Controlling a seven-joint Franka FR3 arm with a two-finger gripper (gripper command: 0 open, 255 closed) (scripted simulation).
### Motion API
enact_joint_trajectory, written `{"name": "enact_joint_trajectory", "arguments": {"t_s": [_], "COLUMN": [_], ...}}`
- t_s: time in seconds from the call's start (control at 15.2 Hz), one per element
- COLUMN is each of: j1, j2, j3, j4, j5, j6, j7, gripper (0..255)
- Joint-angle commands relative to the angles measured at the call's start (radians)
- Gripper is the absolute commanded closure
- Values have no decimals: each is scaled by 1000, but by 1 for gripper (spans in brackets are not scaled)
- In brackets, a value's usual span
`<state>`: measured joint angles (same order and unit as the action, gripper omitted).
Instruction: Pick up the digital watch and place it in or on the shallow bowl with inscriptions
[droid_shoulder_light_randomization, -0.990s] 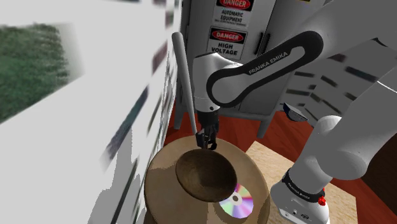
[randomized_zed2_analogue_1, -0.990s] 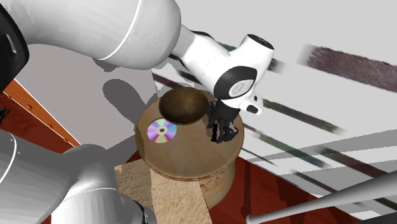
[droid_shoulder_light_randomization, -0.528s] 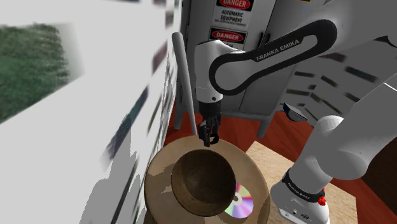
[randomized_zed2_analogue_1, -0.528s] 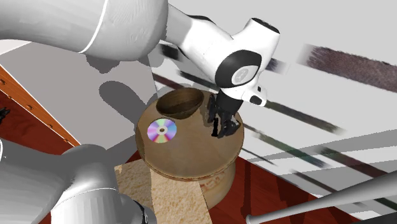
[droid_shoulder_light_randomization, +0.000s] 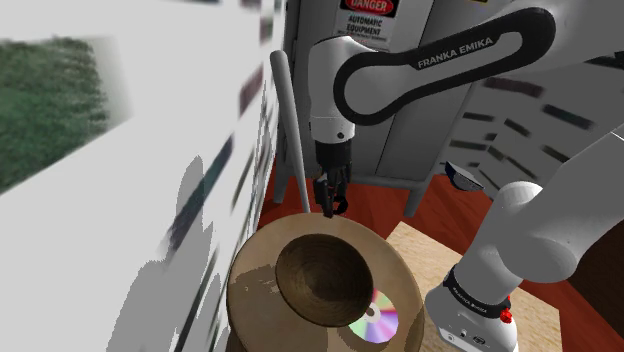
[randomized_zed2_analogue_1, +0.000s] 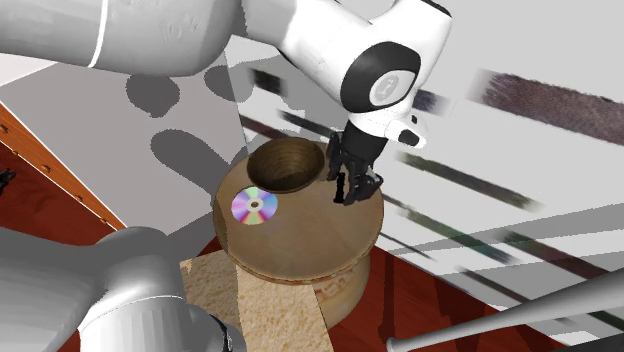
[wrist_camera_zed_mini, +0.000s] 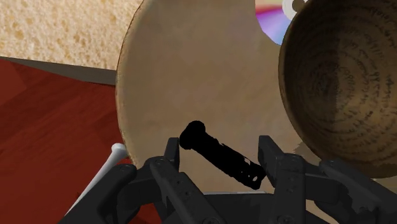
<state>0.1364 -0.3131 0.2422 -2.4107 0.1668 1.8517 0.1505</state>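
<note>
My gripper (droid_shoulder_light_randomization: 330, 205) hangs above the far rim of a round wooden table (droid_shoulder_light_randomization: 250, 290), just behind the brown shallow bowl (droid_shoulder_light_randomization: 325, 278). Between its fingers sits a black digital watch (wrist_camera_zed_mini: 219, 156), lying slantwise and clasped at both ends, lifted off the tabletop (wrist_camera_zed_mini: 191, 70). The bowl (wrist_camera_zed_mini: 343, 83) has inscriptions ringed inside it and stands off to one side of the gripper (wrist_camera_zed_mini: 219, 156). In the second exterior view, the gripper (randomized_zed2_analogue_1: 352, 190) hovers to the right of the bowl (randomized_zed2_analogue_1: 285, 165), over the table (randomized_zed2_analogue_1: 300, 240).
A shiny CD (droid_shoulder_light_randomization: 378, 318) lies on the table beside the bowl, also in view as the CD (randomized_zed2_analogue_1: 254, 206). A grey cabinet with danger signs (droid_shoulder_light_randomization: 365, 50) and a leaning grey pole (droid_shoulder_light_randomization: 290, 130) stand behind. The chipboard stand top (randomized_zed2_analogue_1: 250, 300) adjoins the table. A white wall runs alongside.
The gripper has risen from the tabletop with the watch between its fingers. The bowl tipped for a moment and sits level again.
</note>
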Motion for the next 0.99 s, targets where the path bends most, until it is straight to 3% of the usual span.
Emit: {"name": "enact_joint_trajectory", "arguments": {"t_s": [0.0, 0.79, 0.92], "j1": [0, -2, 21], "j2": [-11, -53, -69], "j3": [-2, -16, 15], "j4": [17, 134, 124], "j5": [0, -5, 22], "j6": [-29, -187, -187], "j7": [1, 9, 53], "gripper": [255, 255, 255]}}
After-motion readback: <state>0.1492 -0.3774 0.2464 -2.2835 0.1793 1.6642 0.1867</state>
